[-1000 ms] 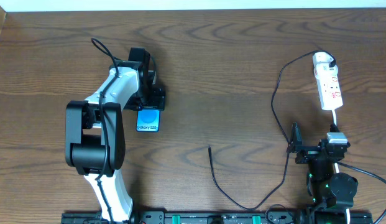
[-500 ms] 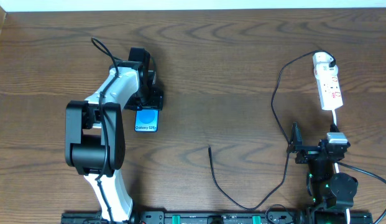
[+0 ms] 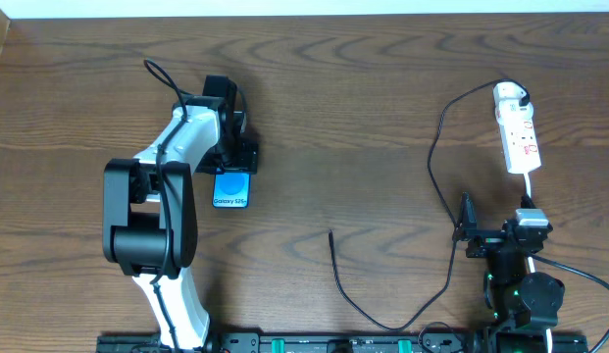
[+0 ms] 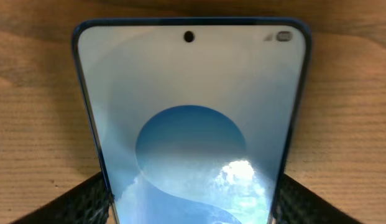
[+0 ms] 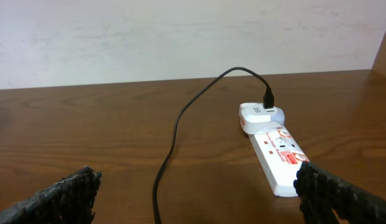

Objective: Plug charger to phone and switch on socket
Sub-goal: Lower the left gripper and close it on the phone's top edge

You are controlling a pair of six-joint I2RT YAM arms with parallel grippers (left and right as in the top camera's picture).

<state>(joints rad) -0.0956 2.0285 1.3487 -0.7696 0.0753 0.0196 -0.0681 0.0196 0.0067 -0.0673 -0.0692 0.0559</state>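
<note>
The left arm seems to be steadying the phone (image 3: 232, 188); left jaws are gripping its sides, desk (image 3: 363, 88) left; right jaws are gaping empty, facing the socket (image 3: 518, 137); the charger (image 3: 332, 250) tip is lying mid-desk, likely needing pickup next.

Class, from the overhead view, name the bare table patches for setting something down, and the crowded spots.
Bare: the upper middle between the phone and the charger cable, and the far band beyond both. Crowded: around the power strip and right pincer, where the cable loops.
</note>
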